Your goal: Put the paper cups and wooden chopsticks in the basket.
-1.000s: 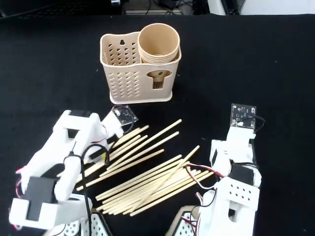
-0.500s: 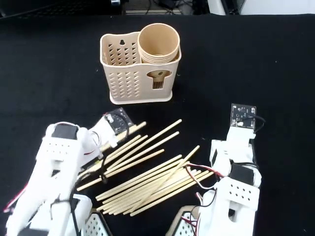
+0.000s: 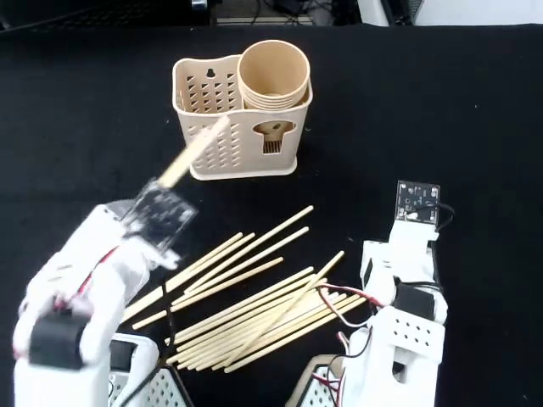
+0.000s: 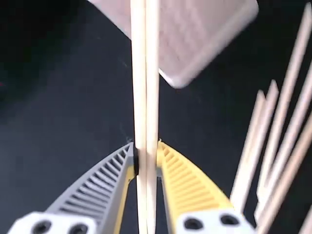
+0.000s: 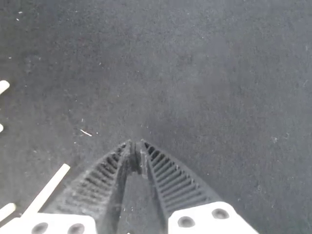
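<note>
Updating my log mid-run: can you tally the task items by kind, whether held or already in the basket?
Chopsticks held in left gripper: 2
Paper cup stacks in basket: 1
Baskets: 1
Total: 4
Loose chopsticks on the table overlap too much to count.

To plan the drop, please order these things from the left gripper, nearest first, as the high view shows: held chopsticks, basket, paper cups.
1. Held chopsticks: clamped in the left gripper.
2. Basket: just beyond their tips, its left compartment nearest.
3. Paper cups: in the basket's right compartment, farthest.
</note>
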### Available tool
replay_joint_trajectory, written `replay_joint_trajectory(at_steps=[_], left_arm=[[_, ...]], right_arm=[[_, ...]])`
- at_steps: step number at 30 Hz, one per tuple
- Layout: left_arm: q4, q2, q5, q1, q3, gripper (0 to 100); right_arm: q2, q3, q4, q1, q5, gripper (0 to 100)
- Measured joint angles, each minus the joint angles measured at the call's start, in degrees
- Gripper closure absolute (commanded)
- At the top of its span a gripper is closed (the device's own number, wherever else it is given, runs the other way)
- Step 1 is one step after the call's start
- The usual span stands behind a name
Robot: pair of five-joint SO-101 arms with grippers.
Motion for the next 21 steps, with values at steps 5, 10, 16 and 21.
replay_joint_trajectory(at_steps=[5,10,16,21], left_arm=[[-12.6,-2.6,11.4,0.0,-0.4,97],[-34.5,-0.5,25.7,-0.1,2.3,97],[-60.9,11.4,37.0,-0.1,7.1,97],[-71.6,23.8,43.2,-0.1,3.8,97]], right_arm=[[0.0,0.0,0.0,0.0,0.0,98.3],[0.0,0.0,0.0,0.0,0.0,98.3],[-0.1,0.4,0.0,0.0,0.0,98.3],[-0.1,0.5,-0.4,0.0,0.0,98.3]])
